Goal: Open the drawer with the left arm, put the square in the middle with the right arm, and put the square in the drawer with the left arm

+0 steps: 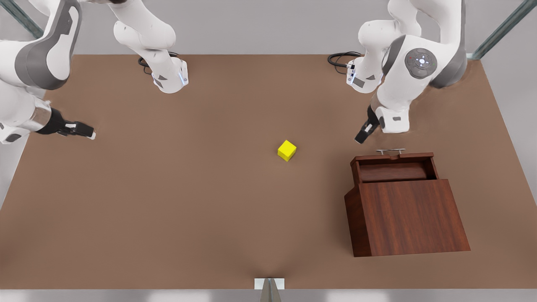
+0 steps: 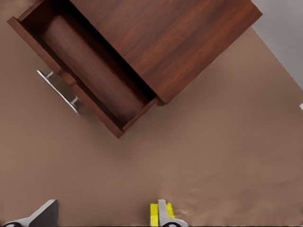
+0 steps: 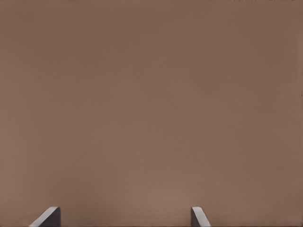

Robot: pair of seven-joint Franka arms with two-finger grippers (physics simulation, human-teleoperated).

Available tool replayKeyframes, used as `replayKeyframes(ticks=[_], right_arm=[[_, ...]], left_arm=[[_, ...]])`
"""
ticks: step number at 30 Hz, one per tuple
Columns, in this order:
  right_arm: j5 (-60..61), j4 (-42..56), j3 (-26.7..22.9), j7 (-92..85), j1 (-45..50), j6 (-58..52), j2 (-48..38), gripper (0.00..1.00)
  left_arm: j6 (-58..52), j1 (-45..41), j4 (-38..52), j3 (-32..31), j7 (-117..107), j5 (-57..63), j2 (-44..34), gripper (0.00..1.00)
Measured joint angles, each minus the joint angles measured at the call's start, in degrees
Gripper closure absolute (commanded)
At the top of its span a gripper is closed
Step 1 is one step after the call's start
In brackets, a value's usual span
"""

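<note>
- Dark reddish-brown wood-grain box sits nearest the camera on the brown bench, its shallow drawer pulled out, silver bar handle facing the arms.
- Left gripper angles down just beside the handle, fingers spread, holding nothing.
- Small yellow cube rests mid-bench, open surface all round.
- Right gripper hangs low near the bench's edge at the front view's left, fingers apart, waiting.
</note>
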Motion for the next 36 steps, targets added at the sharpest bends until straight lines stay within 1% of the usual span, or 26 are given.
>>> replayKeyframes(ticks=[1,2,3,5,6,7,8,11,12,13,14,15,16,17,28,33,34,35,36], right_arm=[[0.00,4.87,0.03,-0.08,2.21,-1.03,3.97,0.00],[0.13,5.55,0.41,0.00,2.40,0.02,3.72,0.00],[0.09,5.31,0.61,0.00,1.83,0.81,3.43,0.00],[0.08,5.18,0.73,0.00,2.12,1.50,3.61,0.00],[0.16,5.21,0.73,0.08,2.00,1.63,3.52,0.00],[0.17,5.22,0.73,0.09,2.01,2.77,3.60,0.00],[0.18,5.22,0.73,0.14,2.04,2.96,3.53,0.00],[0.26,5.22,0.82,0.44,2.05,3.18,3.30,0.00],[0.34,5.22,0.82,0.44,2.02,3.17,3.25,0.00],[0.36,5.22,0.82,0.44,2.02,3.04,3.17,0.00],[0.40,5.22,0.74,0.44,2.02,2.95,3.09,0.00],[0.41,5.22,0.73,0.44,1.96,3.00,3.16,0.00],[0.44,5.22,0.73,0.44,2.03,3.00,3.17,0.00],[0.44,5.22,0.73,0.44,2.05,3.00,3.25,0.00],[0.52,5.04,0.73,0.35,2.02,3.09,3.60,0.00],[0.52,4.86,0.73,0.26,2.02,3.09,3.38,0.00],[0.52,4.86,0.73,0.26,1.97,2.93,3.34,0.00],[0.52,4.91,0.73,0.26,1.91,2.88,3.31,0.00],[0.53,4.95,0.73,0.26,1.99,2.91,3.34,0.00]], left_arm=[[-0.59,-3.76,3.92,-3.69,19.10,1.32,5.03,0.00],[-2.73,-4.35,9.75,-5.93,37.29,2.55,10.38,0.00],[-6.01,1.19,13.66,-6.69,45.16,3.53,14.94,0.00],[-5.75,-3.59,15.37,-6.93,51.30,5.56,24.89,0.00],[-1.54,-4.72,14.74,-6.89,51.02,7.06,27.35,0.00],[5.99,-7.96,10.63,-6.20,47.85,8.26,27.61,0.00],[9.14,-12.00,8.92,-4.38,45.73,9.17,28.13,0.00],[11.54,-17.30,5.59,-2.52,43.48,10.52,29.01,0.00],[12.84,-17.31,3.74,-2.35,43.44,10.78,29.04,0.00],[18.34,-17.42,-1.82,-1.45,43.52,10.95,28.52,0.00],[24.28,-18.15,-5.10,-1.29,43.39,11.08,28.52,0.00],[26.55,-18.15,-6.81,-0.52,43.44,11.21,28.92,0.00],[31.05,-18.28,-9.61,-0.06,43.44,11.38,28.94,0.00],[32.56,-18.45,-11.16,0.29,43.44,11.51,28.97,0.00],[37.70,-18.89,-11.29,1.48,43.44,12.11,35.10,0.00],[37.75,-18.89,-11.29,1.65,43.49,12.23,35.70,0.00],[37.75,-18.96,-11.29,1.65,43.44,12.24,35.70,0.08],[37.70,-18.97,-11.29,1.73,43.44,12.24,35.70,0.38],[37.69,-18.94,-11.29,1.74,43.44,12.22,35.95,0.39]])
